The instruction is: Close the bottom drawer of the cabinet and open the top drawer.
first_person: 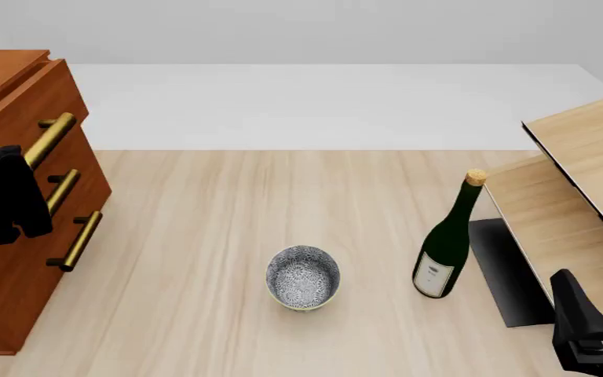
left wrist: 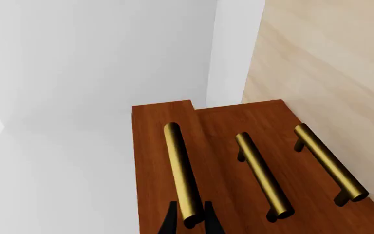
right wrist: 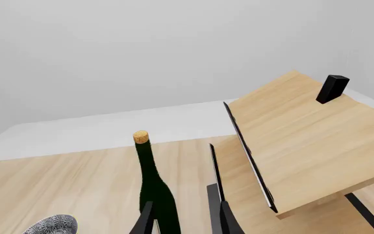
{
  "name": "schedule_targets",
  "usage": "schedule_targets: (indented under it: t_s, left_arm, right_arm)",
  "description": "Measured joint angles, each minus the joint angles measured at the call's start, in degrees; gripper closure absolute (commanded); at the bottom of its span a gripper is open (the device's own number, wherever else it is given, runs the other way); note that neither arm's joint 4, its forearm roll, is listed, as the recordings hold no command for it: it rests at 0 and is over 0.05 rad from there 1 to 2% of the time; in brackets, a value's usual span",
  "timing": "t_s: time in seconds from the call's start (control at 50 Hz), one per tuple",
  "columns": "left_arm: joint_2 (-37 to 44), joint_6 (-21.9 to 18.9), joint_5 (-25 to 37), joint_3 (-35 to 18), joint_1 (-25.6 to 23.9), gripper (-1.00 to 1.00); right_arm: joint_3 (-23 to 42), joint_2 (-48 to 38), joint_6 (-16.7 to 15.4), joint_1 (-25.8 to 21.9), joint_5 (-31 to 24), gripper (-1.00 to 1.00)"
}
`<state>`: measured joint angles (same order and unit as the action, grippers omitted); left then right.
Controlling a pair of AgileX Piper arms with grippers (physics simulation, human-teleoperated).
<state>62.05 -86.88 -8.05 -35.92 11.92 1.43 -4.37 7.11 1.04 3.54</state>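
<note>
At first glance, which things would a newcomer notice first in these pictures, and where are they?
The reddish-brown cabinet at the table's left edge stands out, with the left claw set around the brass handle of its top drawer. To the right stand a dark green corked bottle and, nearer the centre, a patterned bowl.

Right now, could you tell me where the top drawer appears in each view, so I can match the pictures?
Left wrist view: the top drawer is the leftmost, slightly protruding front; the left gripper straddles its brass handle.
Front view: far left, uppermost front of the cabinet.
Right wrist view: not in it.
Shared landmark: the pale wooden table.
</note>
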Motion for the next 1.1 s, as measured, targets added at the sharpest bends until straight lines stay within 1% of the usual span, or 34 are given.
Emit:
schedule_targets:
  t_s: [0.52, 1.1]
  left_arm:
    - [-0.67, 0.62, 3.01, -0.95, -3.69, 1.00]
    - [-0.80, 1.45, 4.11, -1.33, -7.56, 1.00]
  right_arm:
    - [0.02, -0.17, 0.52, 0.25, 0.19, -1.00]
    - [0.05, -0.49, 0.86, 0.35, 0.48, -1.00]
